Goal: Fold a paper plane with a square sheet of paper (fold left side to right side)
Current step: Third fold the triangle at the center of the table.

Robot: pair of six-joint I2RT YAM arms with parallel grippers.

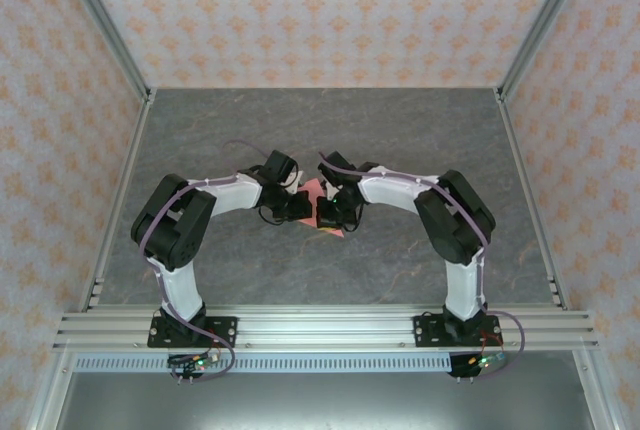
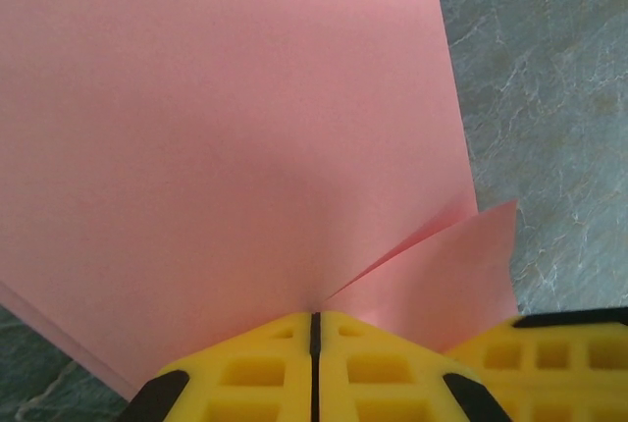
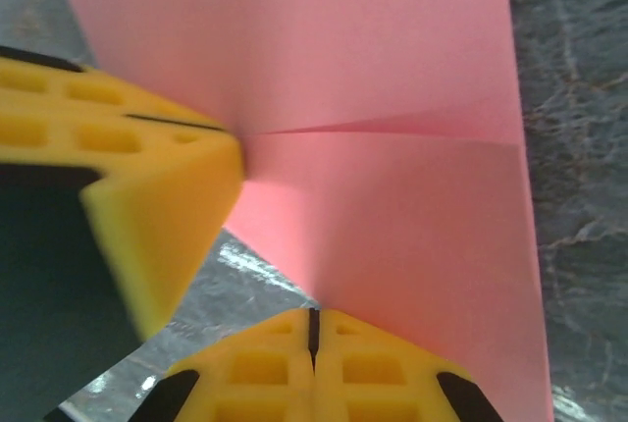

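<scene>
We look down on a grey marbled table (image 1: 320,130) inside patterned walls. The left arm (image 1: 180,220) and right arm (image 1: 455,215) bend inward from the near edge and meet at the table's middle.

Between them sits the paper (image 1: 313,190), a salmon-pink sheet mostly hidden under the two wrists. From the left wrist view, the paper (image 2: 226,128) spreads away from the fingers, with a second layer peeling up as a loose flap at the lower right. We cannot tell whether the sheet lies flat on the table or hangs lifted above it.

The left gripper (image 2: 314,343) has its yellow fingertips pressed together, pinching the paper's near edge. The right gripper (image 3: 314,339) is likewise pressed together on the paper's edge, just beside the left gripper (image 3: 147,177), and a shallow gap between two layers runs across the sheet there.

We judge the fold is partly made but not creased flat. The risks: both pinches sit close together on thin paper, so pulling in different directions could tear or crumple it. Letting go early could let the flap spring open. Uneven edges would set a crooked crease. The fingertips could also knock together.
</scene>
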